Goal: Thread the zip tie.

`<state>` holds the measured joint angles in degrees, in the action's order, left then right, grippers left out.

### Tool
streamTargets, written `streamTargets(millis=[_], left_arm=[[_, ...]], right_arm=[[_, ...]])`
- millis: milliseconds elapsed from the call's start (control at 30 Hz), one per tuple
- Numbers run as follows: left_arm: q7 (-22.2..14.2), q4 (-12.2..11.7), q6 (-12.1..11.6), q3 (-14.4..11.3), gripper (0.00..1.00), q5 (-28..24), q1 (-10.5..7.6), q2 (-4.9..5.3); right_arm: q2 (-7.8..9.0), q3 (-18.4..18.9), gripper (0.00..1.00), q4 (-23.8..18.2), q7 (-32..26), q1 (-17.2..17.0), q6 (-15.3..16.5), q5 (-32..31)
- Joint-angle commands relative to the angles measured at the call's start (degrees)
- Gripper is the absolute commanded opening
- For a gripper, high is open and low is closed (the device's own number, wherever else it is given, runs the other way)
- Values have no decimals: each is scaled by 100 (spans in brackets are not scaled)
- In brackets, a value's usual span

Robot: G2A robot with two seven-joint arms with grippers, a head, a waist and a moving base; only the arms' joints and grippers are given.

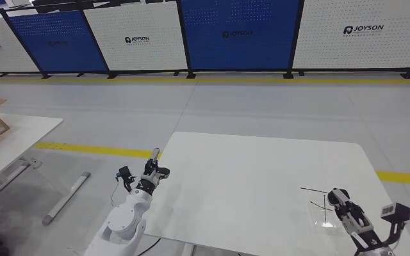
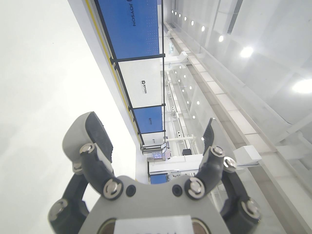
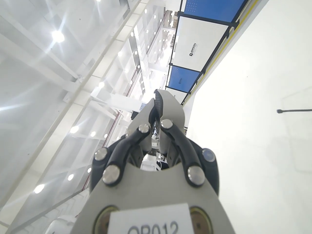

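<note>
Closest to me, the right end effector (image 3: 156,102) sits closed on nothing at the near right corner of the worktop (image 1: 256,185), just beside the black zip tie (image 3: 292,110) lying flat there. Well apart at the near left edge, the left end effector (image 2: 153,127) is spread open and empty. Pickup hasn't begun, I judge; next I'd open the right one, lower onto the strap and grip near one end.
</note>
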<state>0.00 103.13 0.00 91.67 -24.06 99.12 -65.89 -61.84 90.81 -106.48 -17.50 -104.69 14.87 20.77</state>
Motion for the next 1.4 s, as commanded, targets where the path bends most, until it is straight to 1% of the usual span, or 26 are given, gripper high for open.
streamTargets(millis=[0, 300, 367, 400, 433, 500, 533, 567, 633, 667, 733, 800, 833, 1200, 1300, 1367], left_arm=[[0, 0, 0, 0, 100, 0, 0, 0], [0, 0, 0, 0, 100, 0, 0, 0], [-138, 82, -61, -48, 100, 61, -17, -2], [-257, 142, -80, -75, 100, 98, -6, 0], [-502, 262, -97, -112, 100, 132, 23, 6], [-830, 450, -117, -121, 100, 133, 98, 17], [-1092, 597, -107, -145, 100, 132, 146, 27], [-1268, 692, -104, -158, 100, 128, 176, 33], [-1522, 807, -92, -204, 100, 97, 208, 39], [-1733, 889, -45, -278, 100, 84, 218, 43], [-1892, 944, -31, -382, 100, 199, 215, 47], [-2049, 923, 48, -571, 100, 356, 176, 48], [-2016, 886, 71, -613, 100, 449, 138, 47], [-1983, 868, 78, -631, 100, 480, 121, 45], [-2051, 808, 271, -709, 100, 514, -21, 47], [-2124, 725, 407, -880, 100, 520, -141, 37]], right_arm=[[1, 7, 0, -1, -7, -4, 6, 7], [1, 7, 0, -1, -7, -4, 6, 7], [1, 7, 0, -1, -7, -4, 6, 7], [1, 7, 0, -1, -7, -4, 6, 7], [1, 7, 0, -1, -7, -4, 6, 7], [1, 7, 0, -1, -7, -4, 6, 7], [1, 7, 0, -1, -7, -4, 6, 7], [1, 7, 0, -1, -7, -4, 6, 7], [1, 7, 0, -1, -7, -4, 6, 7], [1, 7, 0, -1, -7, -4, 6, 7], [1, 7, 0, -1, -7, -4, 6, 7], [1, 7, 0, -1, -7, -4, 6, 7], [1, 7, 0, -1, -7, -4, 6, 7], [1, 7, 0, -1, -7, -4, 6, 7], [1, 7, 0, -1, -7, -4, 6, 7], [-3, -29, 0, -47, 2, 19, -5, -81]])
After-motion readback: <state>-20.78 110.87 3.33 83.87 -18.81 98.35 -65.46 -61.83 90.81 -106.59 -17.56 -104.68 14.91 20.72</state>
